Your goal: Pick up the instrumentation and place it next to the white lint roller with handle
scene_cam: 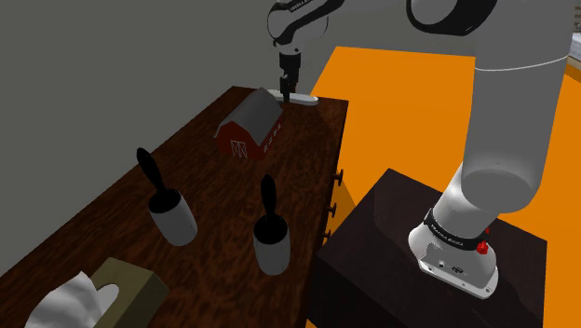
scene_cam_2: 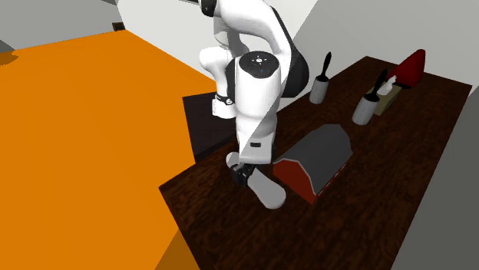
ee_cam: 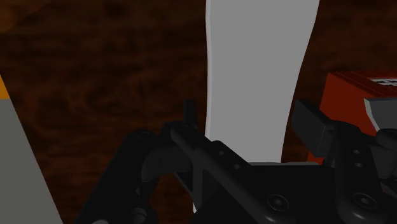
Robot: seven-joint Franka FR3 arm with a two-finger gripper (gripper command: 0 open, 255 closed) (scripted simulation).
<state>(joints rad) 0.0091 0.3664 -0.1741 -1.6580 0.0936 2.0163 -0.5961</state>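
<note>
The surface (scene_cam: 112, 224) is rendered as dark brown wood with a mottled grain. At its far end in the shoulder view, close to the corner, a pale grey, flat, elongated instrument (scene_cam: 300, 97) with rounded ends and a slightly waisted outline is laid flat. It has a plain, untextured finish, and its material cannot be told. Just beside it stands a red barn-shaped model with a grey gambrel roof and white trim (scene_cam: 249, 127).

At the near end, an olive rectangular box (scene_cam: 130, 287) is placed, and a crumpled white tissue (scene_cam: 67, 303) is held in its top opening. A grey cylindrical lint roller with a black handle (scene_cam: 173, 216) is stood upright near the box. A second lint roller of the same form (scene_cam: 271, 244) is stood near the surface's front edge. Both are well apart from the instrument. An orange floor (scene_cam: 391, 121) is seen beyond the surface.

The all-black two-finger pincer (scene_cam: 288, 86) is positioned directly over the instrument, pointing down. In the wrist view the pincer (ee_cam: 249, 116) is seen spread apart, with the instrument (ee_cam: 261, 70) running lengthwise between the fingers (ee_cam: 312, 124). The instrument is straddled, not clasped.
</note>
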